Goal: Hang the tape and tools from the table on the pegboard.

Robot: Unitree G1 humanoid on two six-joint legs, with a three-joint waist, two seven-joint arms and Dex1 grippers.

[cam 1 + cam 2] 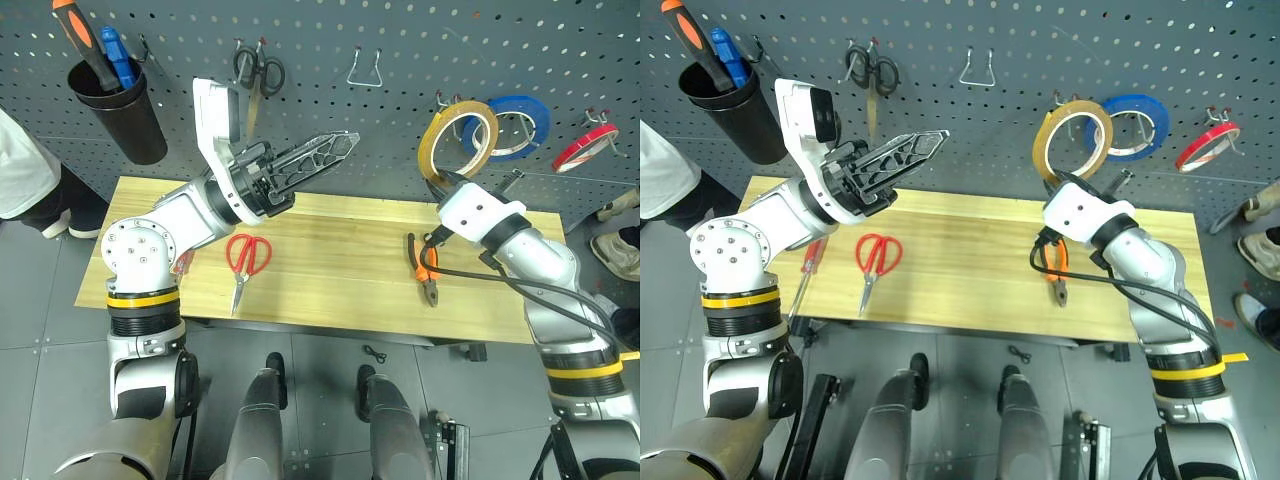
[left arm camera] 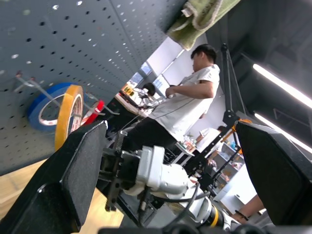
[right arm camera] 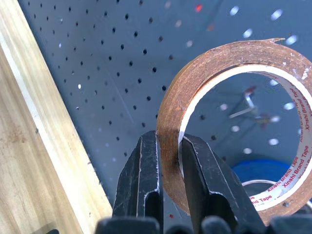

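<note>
Head view: the right gripper pinches the tape upright against the pegboard, beside the blue roll. The left gripper hangs spread and empty above the table, where red-handled scissors and pliers lie

Right wrist view: both fingers clamp the tape's rim

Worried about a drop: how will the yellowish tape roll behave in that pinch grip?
The tape is a thin ring, probably light. The right hand pinches just its wall, so it may swivel. If dropped on the table, it would likely roll.
</note>
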